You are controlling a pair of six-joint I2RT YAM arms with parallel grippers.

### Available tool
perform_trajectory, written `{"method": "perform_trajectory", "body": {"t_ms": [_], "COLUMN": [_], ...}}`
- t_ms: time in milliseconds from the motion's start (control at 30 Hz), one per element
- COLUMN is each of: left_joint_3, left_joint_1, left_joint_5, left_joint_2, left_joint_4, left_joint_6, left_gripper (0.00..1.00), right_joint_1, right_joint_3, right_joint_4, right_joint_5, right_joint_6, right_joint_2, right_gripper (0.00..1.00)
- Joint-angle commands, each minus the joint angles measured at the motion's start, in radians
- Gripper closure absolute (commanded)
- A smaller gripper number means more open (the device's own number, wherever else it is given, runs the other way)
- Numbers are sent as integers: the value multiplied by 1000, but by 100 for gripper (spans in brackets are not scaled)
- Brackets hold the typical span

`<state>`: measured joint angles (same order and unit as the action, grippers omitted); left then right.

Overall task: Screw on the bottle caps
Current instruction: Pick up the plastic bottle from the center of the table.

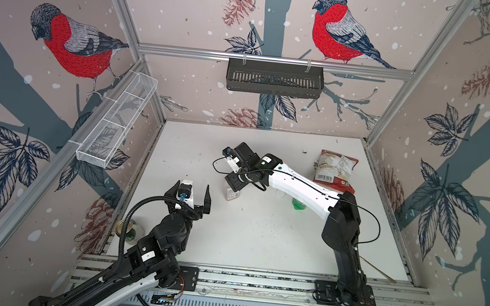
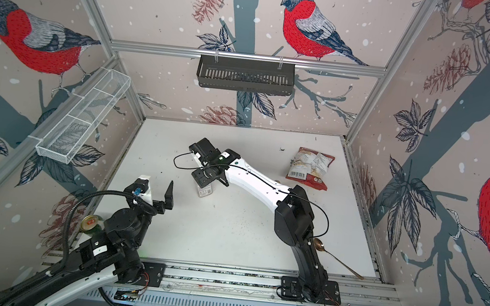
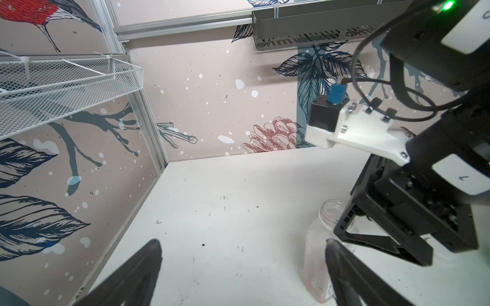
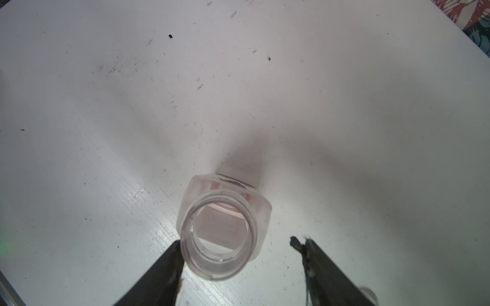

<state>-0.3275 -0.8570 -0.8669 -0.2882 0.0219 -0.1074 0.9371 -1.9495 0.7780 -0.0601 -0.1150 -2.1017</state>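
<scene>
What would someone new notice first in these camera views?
The red-breasted birds printed on the walls catch the eye first. On the white table, the right gripper hangs open over the uncapped clear bottle near the middle, and a red snack bag lies toward the far right corner.

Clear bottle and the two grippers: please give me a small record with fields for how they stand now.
clear bottle: upright, mouth open, no cap on it
right gripper: open, around the bottle's neck, not closed on it
left gripper: open wide, empty, apart from the bottle
green bottle: partly hidden under the right arm
</scene>
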Motion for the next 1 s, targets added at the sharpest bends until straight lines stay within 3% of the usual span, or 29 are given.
{"method": "perform_trajectory", "body": {"t_ms": [0,233,567,967], "left_joint_3": [7,19,28,35], "left_joint_1": [1,3,3,3], "left_joint_5": [15,33,47,56], "left_joint_2": [13,17,20,22], "left_joint_4": [-42,-53,-62,-68], "left_joint_6": [-18,-26,-34,-38], "left_gripper": [3,3,3,3], "right_joint_1": [1,5,7,9], "right_joint_3": [-18,-22,-26,-26], "right_joint_4": [-5,-19,-40,-31], "right_joint_5": [-2,12,22,35], "right_joint_6": [-2,2,17,31], "right_joint_2": [-15,-26,-30,-31], "right_gripper": [31,37,37,52]}}
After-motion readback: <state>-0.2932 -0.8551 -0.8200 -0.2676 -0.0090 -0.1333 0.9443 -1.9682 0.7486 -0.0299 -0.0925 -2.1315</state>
